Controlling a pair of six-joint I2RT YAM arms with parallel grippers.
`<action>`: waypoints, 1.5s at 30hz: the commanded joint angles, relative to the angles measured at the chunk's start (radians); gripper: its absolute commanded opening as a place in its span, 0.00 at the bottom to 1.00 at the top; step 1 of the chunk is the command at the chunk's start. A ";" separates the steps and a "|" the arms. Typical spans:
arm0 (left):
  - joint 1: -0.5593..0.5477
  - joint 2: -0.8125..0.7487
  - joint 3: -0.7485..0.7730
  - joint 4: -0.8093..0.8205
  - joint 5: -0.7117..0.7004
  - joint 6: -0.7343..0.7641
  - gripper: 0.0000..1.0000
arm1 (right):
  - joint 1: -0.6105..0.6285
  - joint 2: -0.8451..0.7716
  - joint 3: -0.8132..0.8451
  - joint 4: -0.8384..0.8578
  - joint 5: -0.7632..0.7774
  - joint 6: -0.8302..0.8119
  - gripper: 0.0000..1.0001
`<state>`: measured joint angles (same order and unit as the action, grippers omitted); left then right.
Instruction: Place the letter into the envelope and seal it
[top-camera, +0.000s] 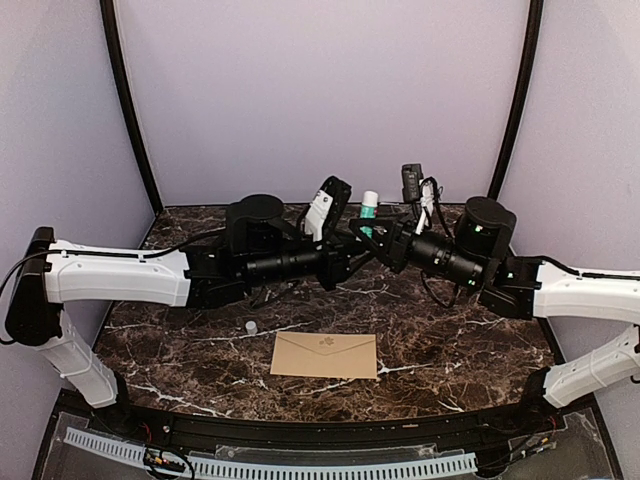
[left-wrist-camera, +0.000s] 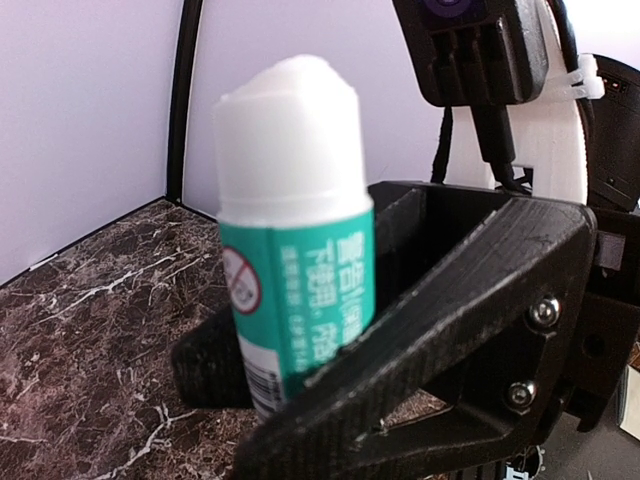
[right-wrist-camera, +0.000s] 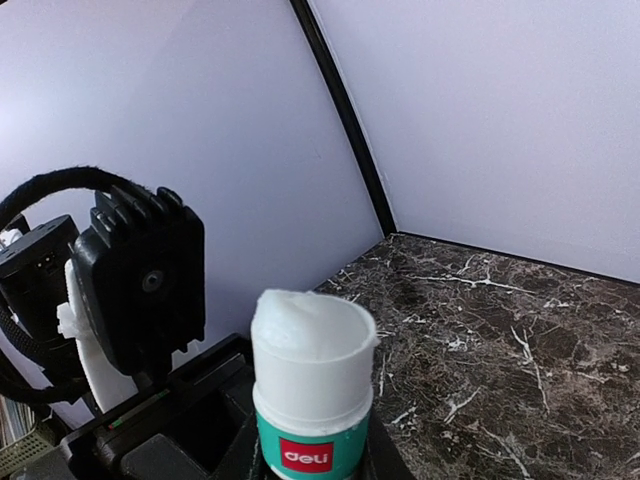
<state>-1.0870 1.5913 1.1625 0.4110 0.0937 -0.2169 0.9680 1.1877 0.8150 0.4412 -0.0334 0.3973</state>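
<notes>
Near the front edge of the table (top-camera: 480, 350) lies the envelope (top-camera: 325, 356), flat, flap looking folded down; no letter in sight, so I take it to be inside. Small cap (top-camera: 250, 327) sits near its far left corner, and the glue stick (top-camera: 369, 208) is held aloft behind, glue bared, I judge to seal the flap. Left gripper (left-wrist-camera: 300, 350) clamps the stick's body; right gripper (top-camera: 388, 238) meets it higher up, its grip I cannot tell.

Light is bright and even, shadows soft, the near glue stick (left-wrist-camera: 290, 200) blurred.
</notes>
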 joint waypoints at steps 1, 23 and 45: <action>-0.009 -0.024 0.020 0.055 0.190 0.019 0.01 | -0.005 0.006 0.005 0.016 -0.133 -0.048 0.00; -0.008 -0.291 -0.080 -0.329 0.184 0.054 0.69 | -0.018 -0.032 0.063 -0.358 -0.379 -0.219 0.00; -0.009 -0.148 0.101 -0.447 0.132 -0.016 0.30 | 0.036 0.000 0.093 -0.389 -0.350 -0.268 0.00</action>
<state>-1.0920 1.4422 1.2293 -0.0319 0.1982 -0.2245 0.9909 1.1877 0.8734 0.0269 -0.3950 0.1429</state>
